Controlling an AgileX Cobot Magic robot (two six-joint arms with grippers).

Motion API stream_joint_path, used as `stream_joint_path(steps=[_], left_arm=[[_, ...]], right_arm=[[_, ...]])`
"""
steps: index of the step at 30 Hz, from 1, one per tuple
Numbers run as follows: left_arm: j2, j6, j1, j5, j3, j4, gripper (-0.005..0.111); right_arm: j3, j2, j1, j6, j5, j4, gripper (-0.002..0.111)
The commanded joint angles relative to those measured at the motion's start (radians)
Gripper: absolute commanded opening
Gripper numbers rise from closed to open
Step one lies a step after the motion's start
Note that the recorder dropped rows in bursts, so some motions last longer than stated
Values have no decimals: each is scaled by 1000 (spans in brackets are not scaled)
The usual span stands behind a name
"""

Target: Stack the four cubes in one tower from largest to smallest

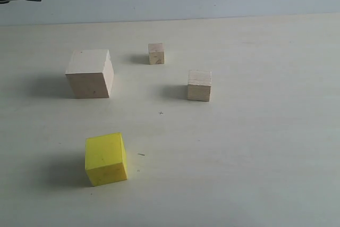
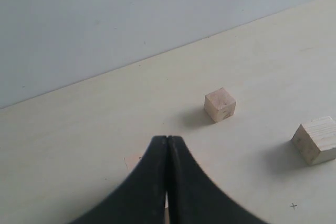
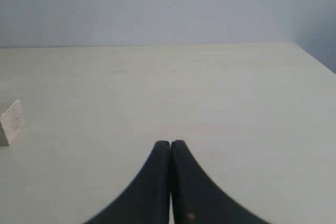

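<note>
Exterior view: all 4 cubes stand apart on the tabletop (image 1: 265,158), and nothing is stacked yet. The large wood cube (image 1: 89,74) is toward the left edge, the yellow cube (image 1: 106,159) is nearest the front edge, the medium cube (image 1: 199,85) is near the middle, and the small cube (image 1: 156,53) is closest to the far edge. The left gripper (image 2: 167,138) and the right gripper (image 3: 170,142) have their fingers pressed together and hold nothing. I judge that all 3 placements are left to do.

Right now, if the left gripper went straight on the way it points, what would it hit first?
Probably nothing: the shut left gripper aims over bare table toward the back wall. The smallest wooden cube sits beside that line, though depth is unclear.
</note>
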Motion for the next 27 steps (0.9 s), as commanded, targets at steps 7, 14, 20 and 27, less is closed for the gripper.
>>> stream_joint_path(steps=[7,14,20,27], left_arm=[[1,-6,-8,-41,-6,4,0],[1,0,-8,-42,-6,19,0],[19,-17,-8,-42,-6,19,0],[96,-17,-8,-42,-6,26,0]], right_arm=[[5,-4,-5,0,-645,94,0],[5,-4,-5,105,-950,119,0],[-98,-4,-5,610,-578,-198,0],[-260,127,-5,1441,-722,-1116,0]])
